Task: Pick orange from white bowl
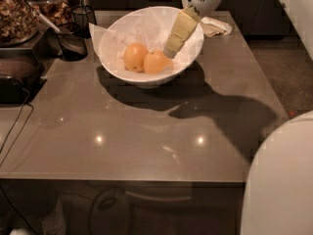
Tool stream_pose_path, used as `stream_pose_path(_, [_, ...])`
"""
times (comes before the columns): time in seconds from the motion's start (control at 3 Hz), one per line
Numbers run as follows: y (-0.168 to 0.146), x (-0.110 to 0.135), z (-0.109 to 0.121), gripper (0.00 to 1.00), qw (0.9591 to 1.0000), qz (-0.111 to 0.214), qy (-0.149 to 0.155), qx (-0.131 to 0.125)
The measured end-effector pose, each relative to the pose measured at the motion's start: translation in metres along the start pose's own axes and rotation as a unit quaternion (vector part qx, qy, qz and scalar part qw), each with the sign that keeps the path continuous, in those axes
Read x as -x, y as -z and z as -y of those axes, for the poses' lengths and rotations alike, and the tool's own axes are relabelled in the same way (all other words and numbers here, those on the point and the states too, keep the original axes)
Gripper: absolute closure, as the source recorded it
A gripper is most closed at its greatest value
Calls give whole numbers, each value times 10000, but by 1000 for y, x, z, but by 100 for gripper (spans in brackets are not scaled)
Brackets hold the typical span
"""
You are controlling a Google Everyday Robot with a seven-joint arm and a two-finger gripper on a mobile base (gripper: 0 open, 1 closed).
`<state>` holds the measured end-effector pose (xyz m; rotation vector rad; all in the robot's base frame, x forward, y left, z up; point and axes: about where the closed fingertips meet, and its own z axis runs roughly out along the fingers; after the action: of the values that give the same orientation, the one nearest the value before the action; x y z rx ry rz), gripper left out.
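Note:
The white bowl [115, 33], lined with crumpled white paper, stands at the back middle of the grey table. Two orange fruits lie side by side in it. The right one [157, 62] looks slightly larger and paler, so I take it for the orange. The left one [135, 57] is deeper orange. My gripper [170, 52] reaches down from the white wrist at the top, over the bowl's right side. Its cream tip is inside the bowl, just right of and above the orange, close to it.
Two small dark wire baskets [72, 40] stand left of the bowl. Glass jars [17, 13] and a black appliance [14, 77] with a cable fill the left edge. A crumpled napkin [215, 26] lies behind the bowl at the right. The robot's white body [281, 180] fills the bottom right.

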<state>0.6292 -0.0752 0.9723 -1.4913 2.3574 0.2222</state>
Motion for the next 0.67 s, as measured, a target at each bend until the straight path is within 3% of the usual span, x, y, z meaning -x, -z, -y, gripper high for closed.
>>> stream_pose_path(0.67, [-33, 28, 4, 16, 9992, -10, -214, 336])
